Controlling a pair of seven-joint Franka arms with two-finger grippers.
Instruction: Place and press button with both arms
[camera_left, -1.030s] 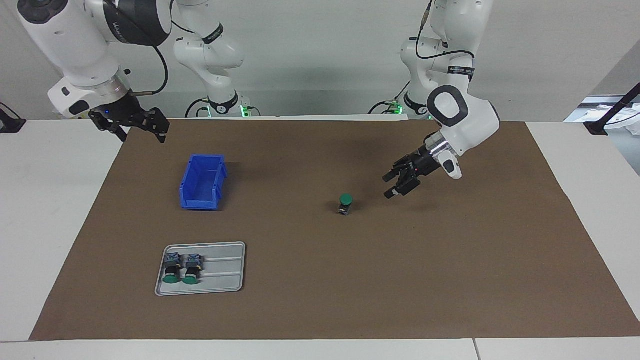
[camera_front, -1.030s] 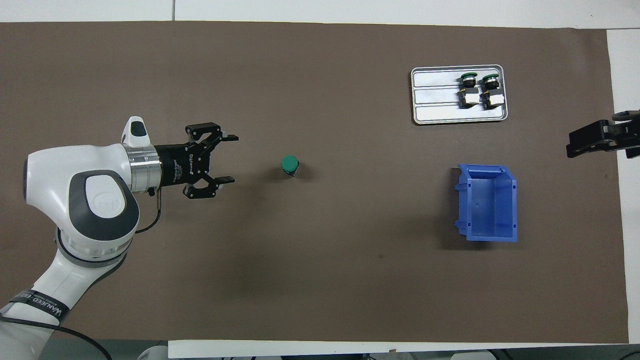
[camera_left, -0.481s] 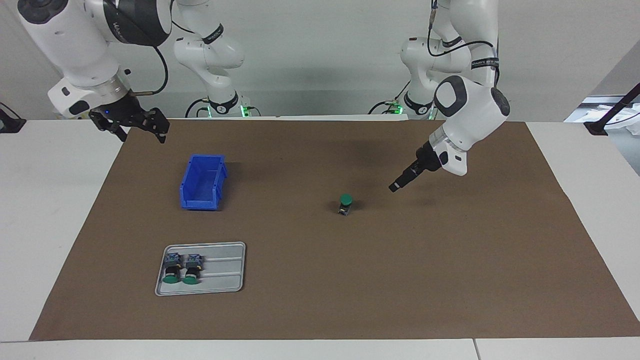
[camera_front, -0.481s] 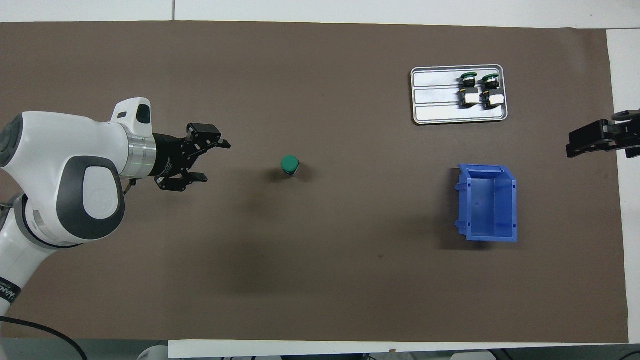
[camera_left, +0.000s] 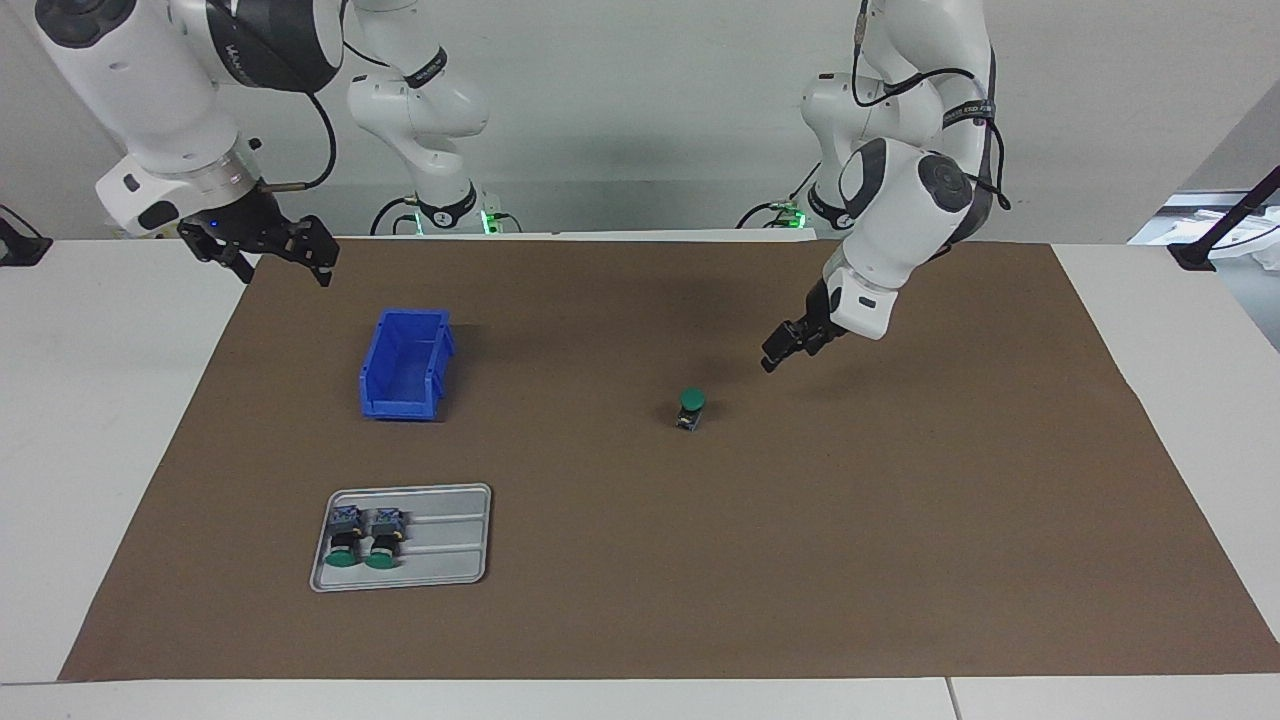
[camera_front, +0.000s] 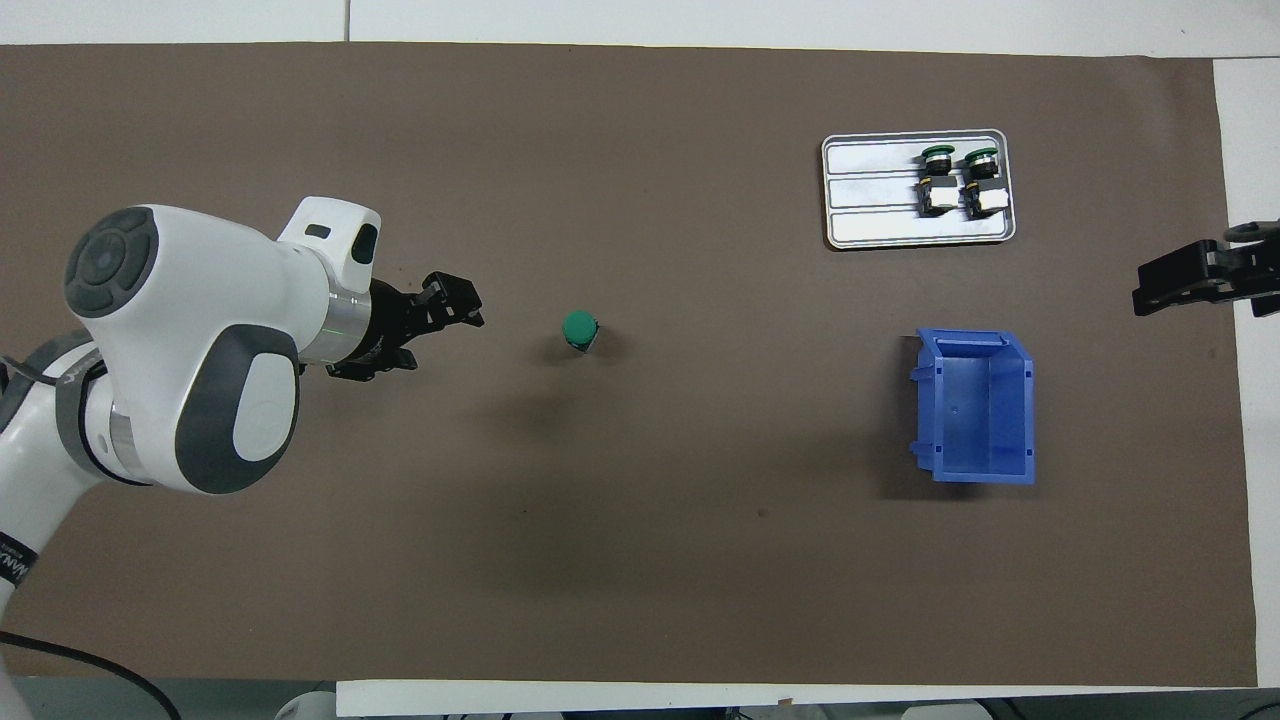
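With the button (camera_left: 690, 408) upright mid-mat, the press is in hand: the left gripper (camera_left: 779, 352), fingers open, hangs beside it and must come over the cap, while the right gripper (camera_left: 268, 252) waits, spread.

Facing camera: high, across the table, looking back at both arm bases and the wall. Overhead camera: high above the middle of the mat, looking straight down. Both stand well back and share the brown mat (camera_left: 900, 560) (camera_front: 640, 560), half a turn apart.
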